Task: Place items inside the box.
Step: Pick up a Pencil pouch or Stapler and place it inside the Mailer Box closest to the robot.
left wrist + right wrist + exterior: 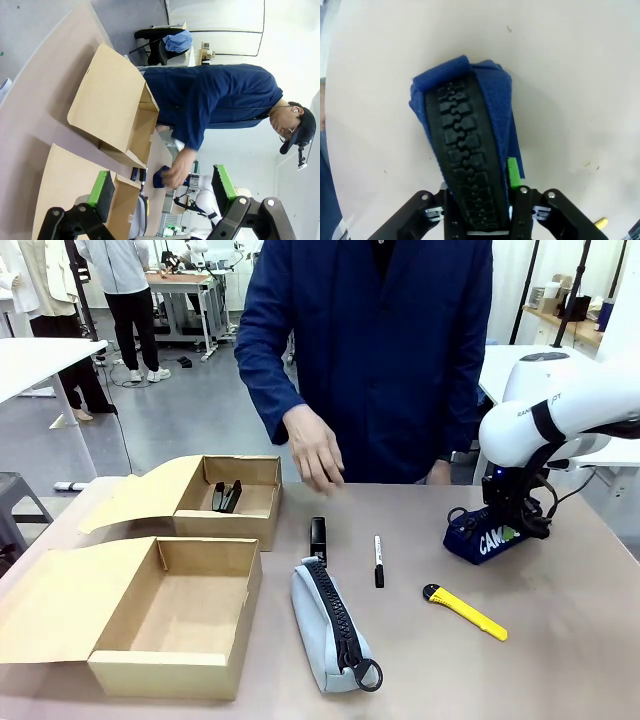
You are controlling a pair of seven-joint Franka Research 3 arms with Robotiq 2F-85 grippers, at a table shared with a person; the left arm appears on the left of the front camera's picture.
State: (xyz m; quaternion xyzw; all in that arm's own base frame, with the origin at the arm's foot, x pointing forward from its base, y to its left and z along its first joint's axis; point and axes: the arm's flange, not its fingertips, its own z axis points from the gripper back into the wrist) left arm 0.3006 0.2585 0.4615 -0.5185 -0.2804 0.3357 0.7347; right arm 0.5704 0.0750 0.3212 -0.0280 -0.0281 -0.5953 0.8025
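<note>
My right gripper is shut on the navy pouch at the table's right, which still rests on the tabletop. In the right wrist view the pouch's black zipper runs between my fingers, and a green pad presses its side. A grey pouch, a black marker, a small black piece and a yellow utility knife lie mid-table. The near box stands open and bare. My left gripper is open with nothing in it, high over the boxes.
The far box holds black clip-like pieces. Both boxes' flaps spread out to the left. The person stands at the far edge with a hand hanging over the table near the far box.
</note>
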